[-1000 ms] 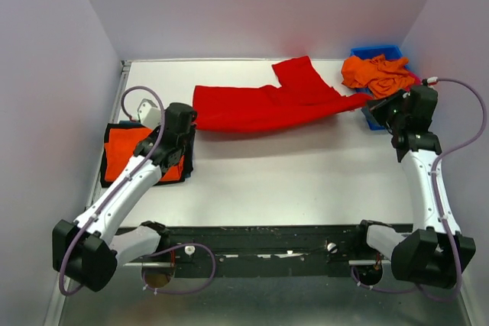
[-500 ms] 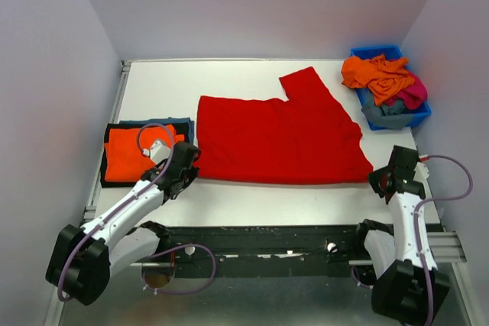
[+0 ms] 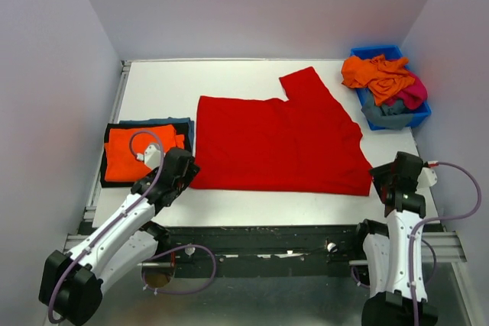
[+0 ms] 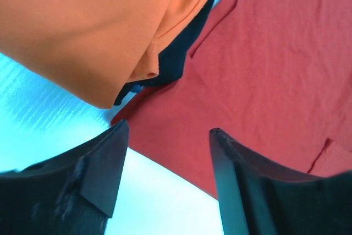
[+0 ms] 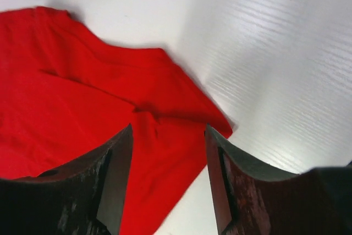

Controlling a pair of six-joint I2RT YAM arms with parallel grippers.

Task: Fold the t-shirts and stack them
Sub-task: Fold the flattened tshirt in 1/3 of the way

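Observation:
A large bright red t-shirt (image 3: 283,143) lies spread flat in the middle of the white table (image 3: 168,85), one sleeve pointing to the back. My left gripper (image 3: 182,169) stands open at its near left corner; in the left wrist view the open gripper (image 4: 169,130) hovers over the red cloth (image 4: 264,70) with nothing gripped. My right gripper (image 3: 388,179) is open at the near right corner, and that red corner (image 5: 181,136) lies loose under the open gripper (image 5: 168,130). A folded orange t-shirt (image 3: 134,154) tops a stack on the left, over dark and teal-blue ones.
A blue bin (image 3: 380,50) at the back right holds crumpled orange (image 3: 378,74), magenta (image 3: 412,95) and grey (image 3: 386,116) shirts. The folded stack's edge (image 4: 176,53) sits right beside the left fingers. Grey walls close in both sides and the back.
The red t-shirt was held stretched near the back, then was drawn towards the front and laid flat. Both grippers have now opened and let go of its near corners.

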